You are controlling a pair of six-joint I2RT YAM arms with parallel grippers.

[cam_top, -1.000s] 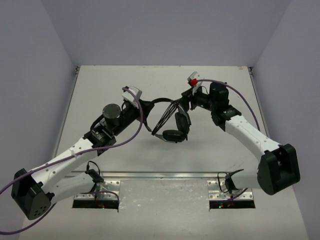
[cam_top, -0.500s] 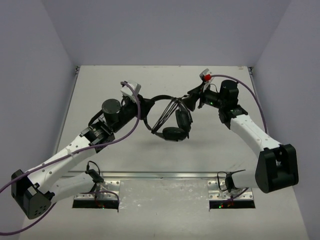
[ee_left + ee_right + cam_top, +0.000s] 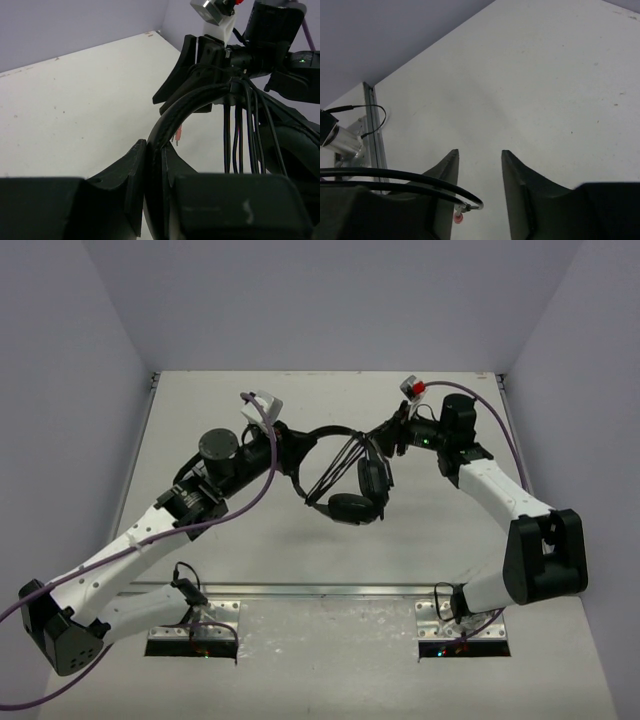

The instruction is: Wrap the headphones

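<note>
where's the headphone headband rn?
Top view, mid-table: the headband spans the gap between the arms, its middle clamped in the left gripper, one end beside the right gripper, with cable strands looped under it.

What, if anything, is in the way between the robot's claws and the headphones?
Nothing visible. The left gripper is shut on the headphones at the headband; the right gripper hangs open beside their cable.

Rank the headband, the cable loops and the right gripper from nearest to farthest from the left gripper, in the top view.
1. The headband: clamped in the left gripper.
2. The cable loops: hanging just right of it.
3. The right gripper: farthest right, beyond the loops.
</note>
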